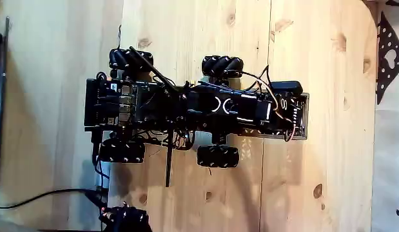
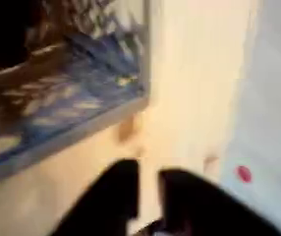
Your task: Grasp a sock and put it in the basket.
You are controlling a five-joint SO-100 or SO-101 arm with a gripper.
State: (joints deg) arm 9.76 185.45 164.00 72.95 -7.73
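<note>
1. Looking through the wrist view, I see two dark, blurred fingers [image 2: 195,202] at the bottom edge. I cannot tell whether the gripper [image 2: 148,197] is parted or closed, but there is no sock between those black shapes.
2. The basket [image 2: 77,103] sits up and left of the fingers, apart from them, with bare wood [image 2: 185,88] between.
3. The fixed view adds the wheeled robot [image 1: 186,109] with its arm [image 1: 222,104] folded along the body, and the perforated basket [image 1: 301,119] at its right end, with open wood all around.
</note>
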